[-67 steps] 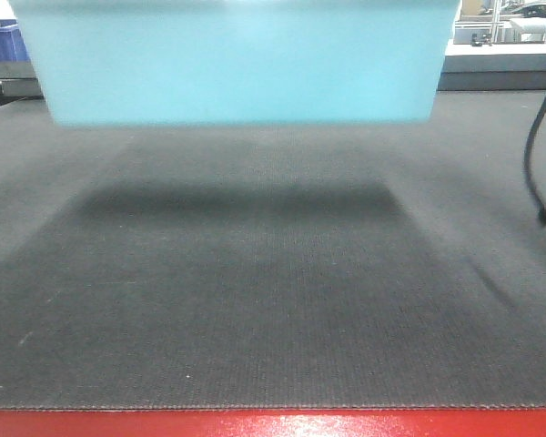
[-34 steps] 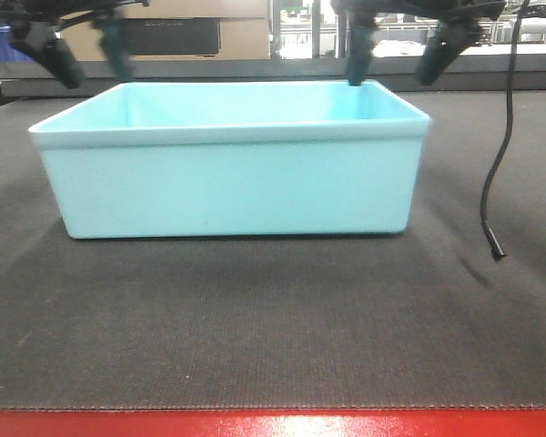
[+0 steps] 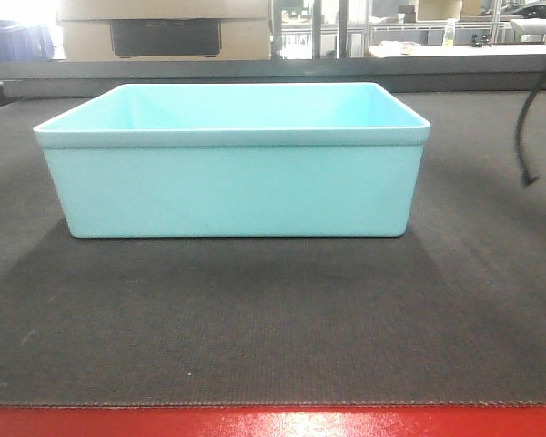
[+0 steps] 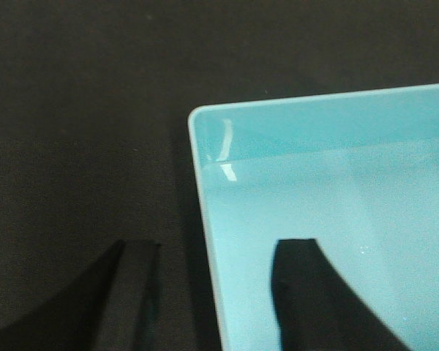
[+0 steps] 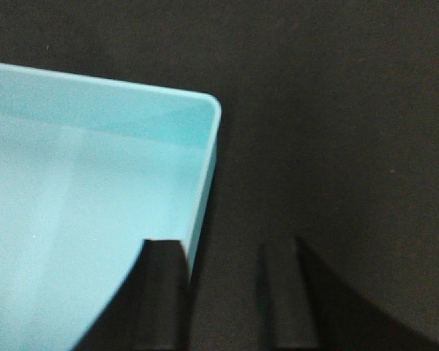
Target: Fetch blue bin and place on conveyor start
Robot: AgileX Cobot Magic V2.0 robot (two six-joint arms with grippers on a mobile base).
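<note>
**binwatcher:** So where's everything sitting? Going left to right: the left gripper [image 4: 208,292] has its jaws spread, one outside the blue bin [image 3: 235,164] over the mat, one over the inside, straddling the left wall without touching it as far as I can tell. The bin sits flat and upright on the conveyor start [image 3: 273,319], a bit back from the red front edge [image 3: 273,423]. The right gripper [image 5: 223,292] mirrors it, jaws spread across the right wall near that corner.

**beltguy:** Looks placed to me, then. How do you reckon it handles?

**binwatcher:** Empty, thin plastic, so I'd guess light and fairly stiff, though the long walls probably flex. Glossy too, so likely slippery. Best hold is pinching the rolled rim on the short walls, one arm per side, close to the corners where it's stiffest.

**beltguy:** That cable [image 3: 526,137] dangling on the right stays clear of it.
</note>
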